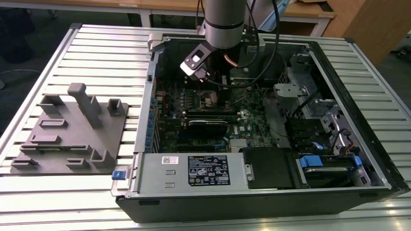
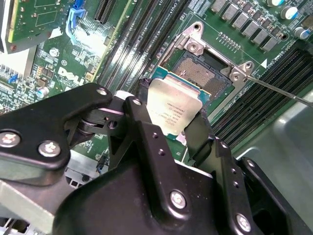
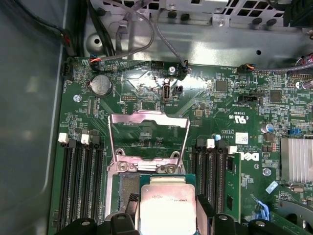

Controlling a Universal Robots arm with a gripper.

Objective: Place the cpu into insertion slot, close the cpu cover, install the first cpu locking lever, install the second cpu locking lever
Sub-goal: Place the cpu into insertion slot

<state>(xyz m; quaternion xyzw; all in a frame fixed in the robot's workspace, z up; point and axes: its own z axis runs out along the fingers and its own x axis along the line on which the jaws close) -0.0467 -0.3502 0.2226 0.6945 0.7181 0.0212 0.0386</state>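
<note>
— Arm point(image 1: 224, 24) pose?
— Reaching straight down into the open computer case point(image 1: 257, 204); gripper point(image 2: 172, 104) clamped on two edges of the cpu point(image 2: 171, 118), tilted, just above the insertion slot point(image 2: 200, 73).
— Room around the insertion slot?
— Uncovered; cpu cover point(image 3: 146, 117) standing raised beyond it, memory slots point(image 3: 80, 186) close on both sides.
</note>
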